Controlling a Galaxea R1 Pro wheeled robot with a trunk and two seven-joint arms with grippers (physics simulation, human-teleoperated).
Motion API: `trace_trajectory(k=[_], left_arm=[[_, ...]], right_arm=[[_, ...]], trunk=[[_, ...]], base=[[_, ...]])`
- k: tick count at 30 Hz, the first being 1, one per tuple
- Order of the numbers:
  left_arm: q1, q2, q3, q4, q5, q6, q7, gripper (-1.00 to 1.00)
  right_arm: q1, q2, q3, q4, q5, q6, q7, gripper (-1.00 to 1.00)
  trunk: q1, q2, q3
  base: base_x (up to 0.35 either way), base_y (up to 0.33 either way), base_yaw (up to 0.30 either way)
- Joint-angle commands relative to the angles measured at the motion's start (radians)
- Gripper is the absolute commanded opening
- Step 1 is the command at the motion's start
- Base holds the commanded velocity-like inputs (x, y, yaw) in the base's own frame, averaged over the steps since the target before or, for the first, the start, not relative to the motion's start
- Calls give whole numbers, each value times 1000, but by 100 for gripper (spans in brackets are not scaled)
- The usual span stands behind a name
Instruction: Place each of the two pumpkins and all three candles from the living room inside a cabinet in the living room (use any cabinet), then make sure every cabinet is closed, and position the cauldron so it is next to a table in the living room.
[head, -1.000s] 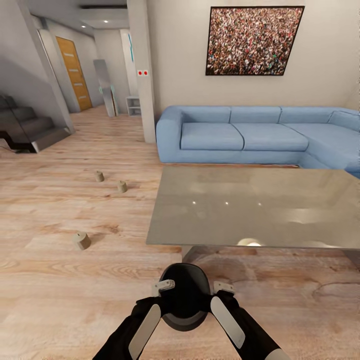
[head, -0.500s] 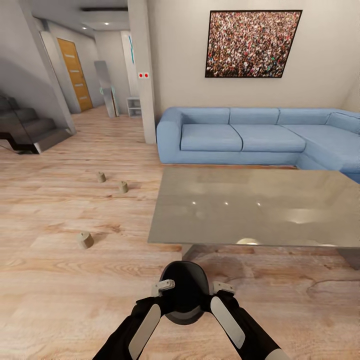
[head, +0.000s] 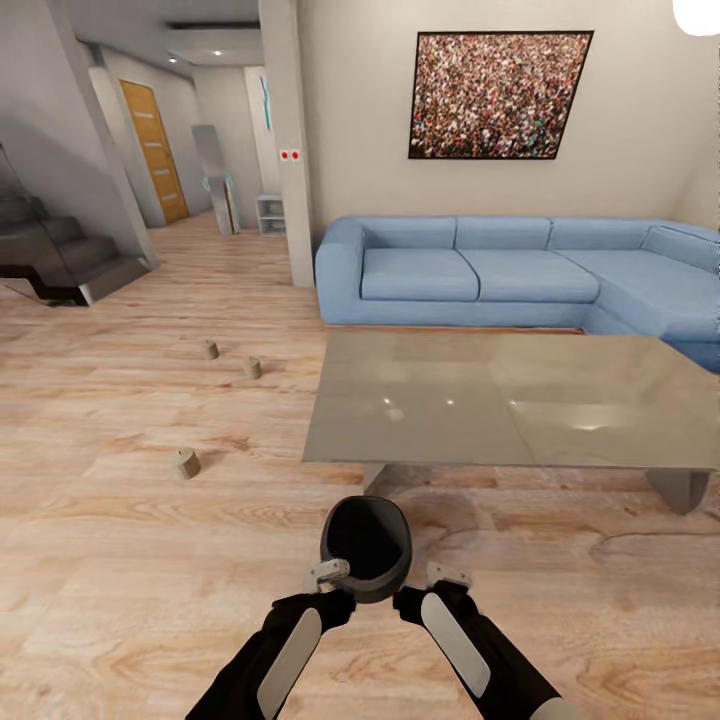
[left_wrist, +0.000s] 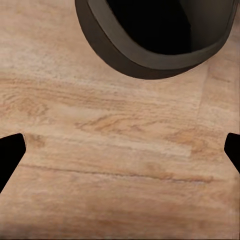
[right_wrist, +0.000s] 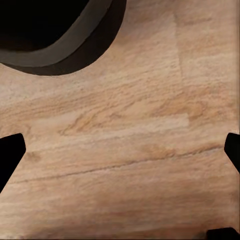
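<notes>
**Black cauldron sitting on the floor by the grey worktop**

Wooden floor (head: 120, 560) is stretching across the room. On the left part of it, three small candles are standing well apart from the robot: one far candle (head: 209, 349), one middle candle (head: 252, 367) just beside it, and one near candle (head: 185, 462) closer to the robot.

In the middle, the black cauldron (head: 366, 546) is resting on the floor, just in front of the near edge of the low grey worktop (head: 520, 400). A second ago it was sitting lower in the picture, tucked between the two arms. Now it is lying further out, and the arms are pulling back from it. The whole picture has also shifted a little, so the robot seems to be moving too.

The left hand (head: 328, 574) is spread open and is holding nothing. In the left wrist view its dark tips are sitting wide apart with bare floor between them, and the cauldron rim (left_wrist: 160, 55) is lying beyond them.

The right hand (head: 447, 576) is spread open too, and it is empty. The cauldron (right_wrist: 55, 45) is sitting past its tips.

This likely means the cauldron step is done, since the pot is now next to a table. The candles are still waiting on the floor. Behind the worktop, a blue sofa (head: 480, 275) is standing along the wall.
</notes>
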Motion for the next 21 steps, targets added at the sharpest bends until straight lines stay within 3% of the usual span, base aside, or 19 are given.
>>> trace_trajectory(k=[1,11,21], left_arm=[[-1,0,-1,-1,10,1,9,100],[-1,0,-1,-1,10,1,9,100],[-1,0,14,-1,10,1,9,100]], right_arm=[[-1,0,2,-1,-8,1,-9,100],[-1,0,2,-1,-8,1,-9,100],[-1,0,4,-1,-7,0,-9,100]], trunk=[[-5,7,2],[-43,77,34],[-81,147,65]], base=[[-345,0,0],[-324,0,0],[-45,0,0]])
